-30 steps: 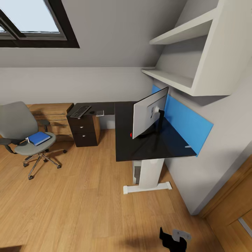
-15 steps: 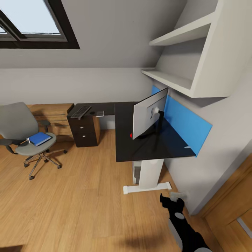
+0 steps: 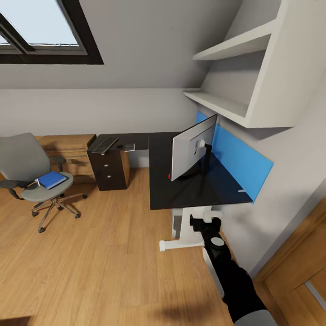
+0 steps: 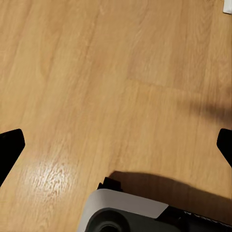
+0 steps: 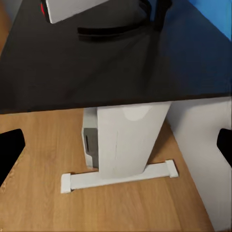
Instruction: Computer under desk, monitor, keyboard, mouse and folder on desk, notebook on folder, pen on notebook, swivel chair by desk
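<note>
Far to the left of the right gripper [image 3: 204,222], the swivel chair [image 3: 31,170] stands on the wood floor [image 3: 104,253] with the blue folder [image 3: 50,179] lying on its seat. Nearer, the keyboard [image 3: 104,144] lies on the worktop [image 3: 158,181] above the drawer unit [image 3: 108,170]. The monitor [image 3: 194,146] stands beyond the right gripper. Its fingers spread wide and empty, this gripper points at the worktop's white leg [image 5: 126,141], the grey computer [image 5: 90,142] behind it. The left gripper [image 4: 116,145] is likewise wide and empty over floor.
</note>
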{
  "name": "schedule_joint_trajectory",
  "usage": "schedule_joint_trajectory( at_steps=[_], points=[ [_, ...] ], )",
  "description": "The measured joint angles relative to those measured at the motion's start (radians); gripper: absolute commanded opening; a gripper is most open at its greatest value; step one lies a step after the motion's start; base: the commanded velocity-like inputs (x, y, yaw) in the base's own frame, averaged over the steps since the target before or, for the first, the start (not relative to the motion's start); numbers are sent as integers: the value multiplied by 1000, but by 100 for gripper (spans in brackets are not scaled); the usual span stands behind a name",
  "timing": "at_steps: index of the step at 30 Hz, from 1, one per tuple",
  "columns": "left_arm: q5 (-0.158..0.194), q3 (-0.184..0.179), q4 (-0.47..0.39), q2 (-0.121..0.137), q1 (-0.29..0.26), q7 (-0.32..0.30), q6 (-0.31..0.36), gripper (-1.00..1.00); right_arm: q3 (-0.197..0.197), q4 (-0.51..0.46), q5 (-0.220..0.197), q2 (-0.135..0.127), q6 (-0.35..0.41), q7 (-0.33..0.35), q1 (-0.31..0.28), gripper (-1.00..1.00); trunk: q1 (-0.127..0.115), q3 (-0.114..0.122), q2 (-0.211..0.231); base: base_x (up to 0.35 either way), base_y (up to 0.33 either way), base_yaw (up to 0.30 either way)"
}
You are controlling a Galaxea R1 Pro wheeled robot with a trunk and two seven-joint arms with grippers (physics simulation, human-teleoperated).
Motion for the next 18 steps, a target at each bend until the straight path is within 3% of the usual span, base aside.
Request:
schedule_joint_trajectory(
  at_steps=[6, 12, 18],
  points=[
    [0, 0, 1, 1, 0, -1, -51, 100, 7, -144, 1, 18, 43, 0, 13, 100, 0, 0, 0, 0, 0, 0],
    [0, -1, 4, 1, 0, -1, -80, 100, 10, -144, 5, 15, -27, 0, 32, 100, 0, 0, 0, 4, 25, 0],
    [0, -1, 4, 0, 0, 3, -85, 100, 10, -144, 23, 9, -64, -2, 46, 100, 0, 0, 0, 100, 218, 0]
  ],
)
